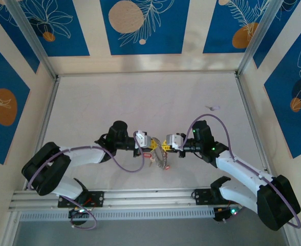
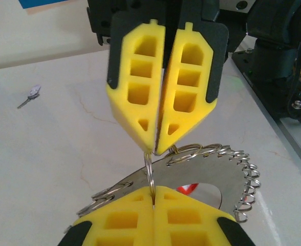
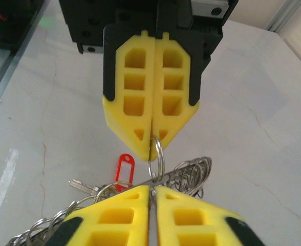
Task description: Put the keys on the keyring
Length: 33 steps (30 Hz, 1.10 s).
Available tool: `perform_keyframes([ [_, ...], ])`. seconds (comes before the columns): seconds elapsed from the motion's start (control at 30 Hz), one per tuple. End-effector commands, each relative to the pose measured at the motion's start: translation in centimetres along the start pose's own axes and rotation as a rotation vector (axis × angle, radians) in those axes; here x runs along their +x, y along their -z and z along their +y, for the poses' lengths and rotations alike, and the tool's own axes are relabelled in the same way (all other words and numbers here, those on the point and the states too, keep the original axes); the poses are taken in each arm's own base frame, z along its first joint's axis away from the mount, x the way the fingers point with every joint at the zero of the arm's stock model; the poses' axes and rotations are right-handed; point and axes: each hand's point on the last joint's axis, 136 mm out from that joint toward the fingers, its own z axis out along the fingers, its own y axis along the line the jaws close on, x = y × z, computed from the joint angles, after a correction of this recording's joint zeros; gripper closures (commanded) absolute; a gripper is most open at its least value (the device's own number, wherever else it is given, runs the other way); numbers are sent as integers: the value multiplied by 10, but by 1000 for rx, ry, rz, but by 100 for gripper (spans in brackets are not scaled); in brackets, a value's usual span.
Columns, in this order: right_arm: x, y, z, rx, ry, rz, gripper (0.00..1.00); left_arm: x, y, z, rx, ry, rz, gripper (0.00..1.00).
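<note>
The keyring (image 2: 212,171), a flat grey disc with wire loops round its edge, hangs between my two grippers over the table's near middle (image 1: 161,160). A small split ring (image 2: 150,171) on its rim runs from one gripper's tips to the other's. My left gripper (image 2: 154,188) is shut on that ring's lower end. My right gripper (image 3: 152,188) is slightly open at the same ring (image 3: 157,156), a narrow slit between its pads. A red-tagged key (image 3: 124,166) and a silver key (image 3: 83,185) dangle from the keyring. In the top view the left gripper (image 1: 154,145) and right gripper (image 1: 165,145) meet tip to tip.
One small loose key (image 1: 212,107) lies on the white table at the right rear, also in the left wrist view (image 2: 31,95). An aluminium rail (image 1: 140,197) with both arm bases runs along the near edge. Patterned walls close in the other three sides.
</note>
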Motion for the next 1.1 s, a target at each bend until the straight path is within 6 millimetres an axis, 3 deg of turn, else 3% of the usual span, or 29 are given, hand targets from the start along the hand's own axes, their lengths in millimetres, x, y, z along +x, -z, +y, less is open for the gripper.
perform_keyframes([
  [0.0,-5,1,4,-21,17,-33,79,-6,-2,-2,39,11,-30,100],
  [0.5,-12,-8,12,-121,5,-62,85,-16,-10,-9,98,-1,-65,100],
  [0.8,-9,-8,9,-99,13,-49,100,-13,-11,-7,83,1,-43,100],
  [0.9,-8,-6,8,-89,12,-23,100,-8,-9,-2,49,3,7,84],
  [1.07,-6,-2,9,-91,10,18,100,-15,-5,0,29,-20,3,81],
])
